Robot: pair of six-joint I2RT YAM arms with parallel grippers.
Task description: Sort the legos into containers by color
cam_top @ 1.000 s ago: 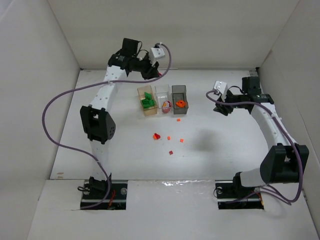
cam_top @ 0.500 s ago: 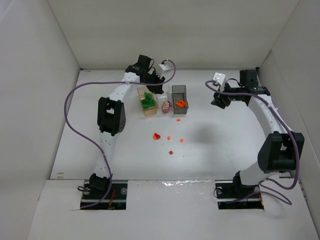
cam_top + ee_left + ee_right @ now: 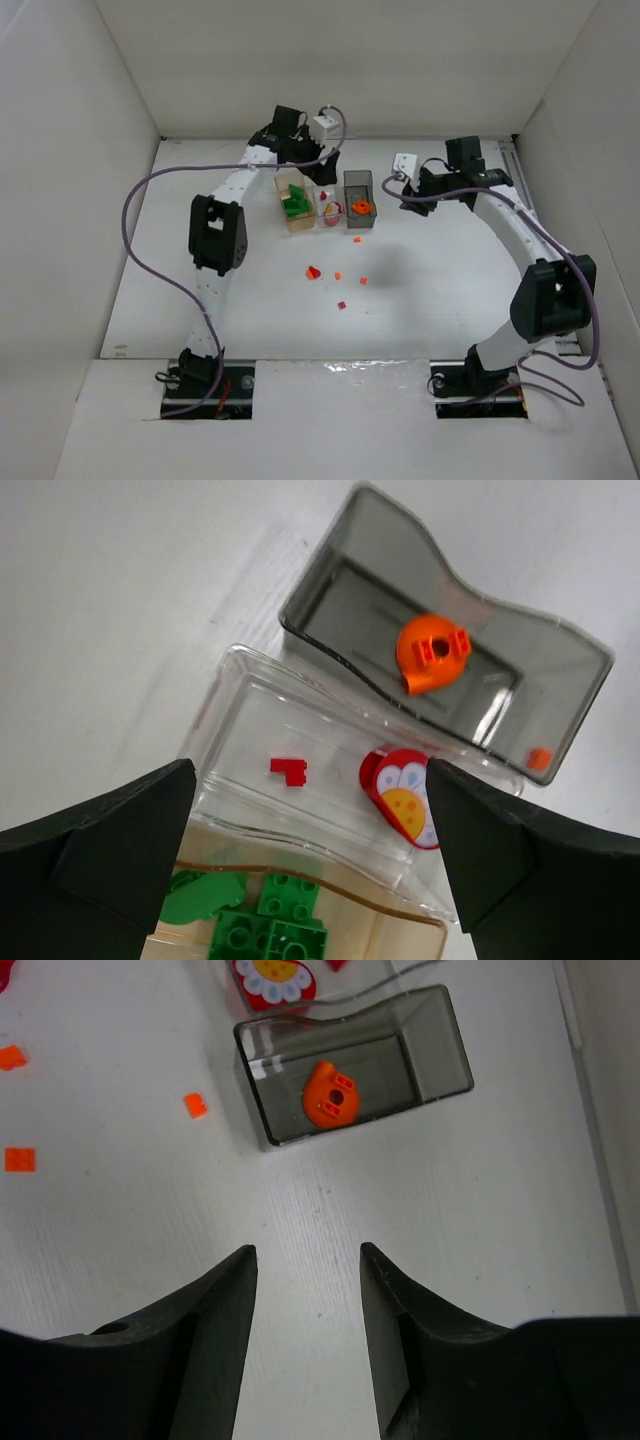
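Top external view: loose legos lie on the base side of the bin row, nearer than both open end effectors.

Nearest the bases, a scatter of tiny red plastic bricks (image 3: 313,271) and tiny orange plastic bricks (image 3: 362,280) sits on the white surface (image 3: 430,290). A lone orange brick (image 3: 358,240) lies just beside the smoky grey translucent bin (image 3: 358,182), which holds a round orange piece (image 3: 432,652). The clear bin (image 3: 245,720) holds red pieces (image 3: 400,795), and the tan-orange bin (image 3: 298,224) holds green bricks (image 3: 260,920). The left end effector (image 3: 310,770) hangs over the clear bin, and the right end effector (image 3: 307,1250) hovers to the right of the grey one. The left is spread wide, the right only partly open, and both hold nothing. The lone brick lies basewards of both, seemingly about equally near, and is too small to show a long axis.
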